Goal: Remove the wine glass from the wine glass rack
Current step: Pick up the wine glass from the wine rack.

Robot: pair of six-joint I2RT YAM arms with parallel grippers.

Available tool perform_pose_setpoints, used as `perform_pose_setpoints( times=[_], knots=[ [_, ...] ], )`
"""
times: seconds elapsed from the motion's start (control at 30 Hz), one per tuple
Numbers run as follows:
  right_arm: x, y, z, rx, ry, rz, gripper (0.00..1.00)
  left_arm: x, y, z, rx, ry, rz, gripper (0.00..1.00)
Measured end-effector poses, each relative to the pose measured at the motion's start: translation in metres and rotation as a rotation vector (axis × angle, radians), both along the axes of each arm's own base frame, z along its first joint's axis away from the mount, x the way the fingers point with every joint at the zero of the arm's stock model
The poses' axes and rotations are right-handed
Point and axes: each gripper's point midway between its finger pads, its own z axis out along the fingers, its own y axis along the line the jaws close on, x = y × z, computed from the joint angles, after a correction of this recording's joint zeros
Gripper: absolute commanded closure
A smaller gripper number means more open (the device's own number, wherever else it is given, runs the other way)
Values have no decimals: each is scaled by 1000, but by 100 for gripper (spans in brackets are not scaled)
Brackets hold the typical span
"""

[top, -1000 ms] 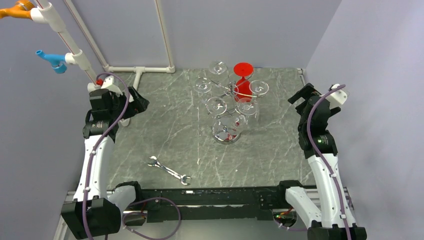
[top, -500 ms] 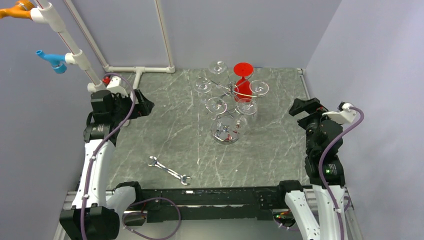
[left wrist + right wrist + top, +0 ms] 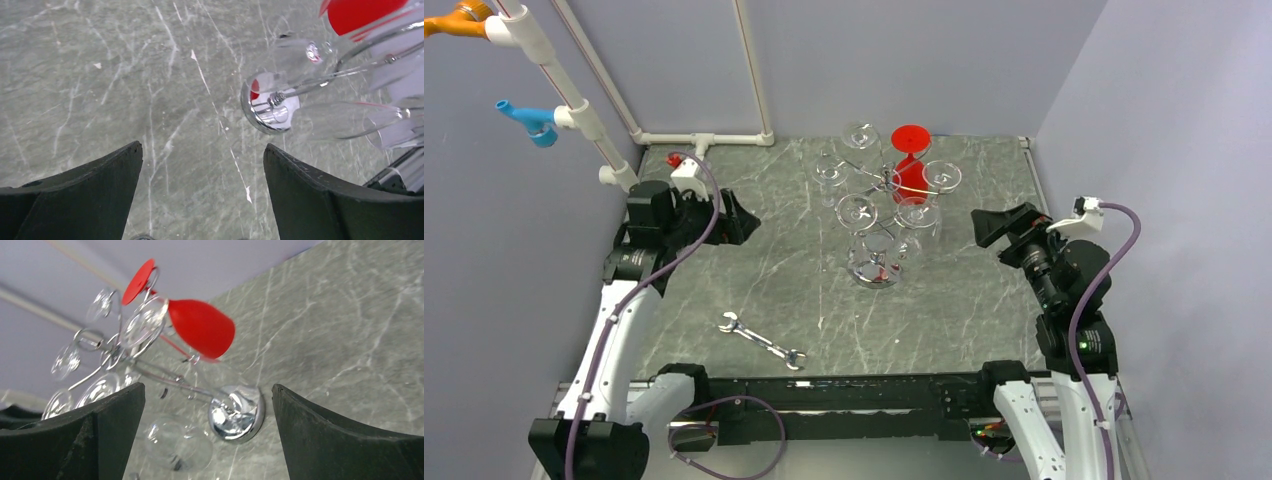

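Vertically the red wine glass (image 3: 911,178) hangs, foot uppermost; left claw (image 3: 742,222), right claw (image 3: 984,226) released.

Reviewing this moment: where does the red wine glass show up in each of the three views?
Top external: the red wine glass is at upper centre, just right of the middle.
Left wrist: only a red part shows, cut off at the top right corner.
Right wrist: upper centre-left, with the bowl pointing right.
Shared landmark: the shiny round base of the wine glass rack.
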Motion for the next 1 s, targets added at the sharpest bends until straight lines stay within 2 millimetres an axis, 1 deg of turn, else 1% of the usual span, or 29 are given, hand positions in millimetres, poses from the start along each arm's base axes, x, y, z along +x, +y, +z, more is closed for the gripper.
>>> perform_pose_setpoints(
  times=[0.17,0.3,0.47,0.6,0.7,0.8,1.0],
  knots=[
    [-16,20,4,13,-1,122,0,-9,-15,3,11,-9,-69,10],
    [-30,33,14,18,-18,198,1,-17,-25,11,0,-36,-131,12],
    [-38,46,21,49,-26,276,2,-28,-36,22,-23,-72,-197,11],
    [-39,61,25,121,-35,353,4,-34,-40,27,-24,-91,-215,12],
    [-37,69,19,180,-13,397,4,-37,-42,31,-24,-106,-223,11],
    [-35,73,15,218,10,411,4,-39,-42,34,-20,-120,-219,12],
    [-31,79,18,260,22,439,7,-42,-42,40,-26,-141,-217,12]
  ],
)
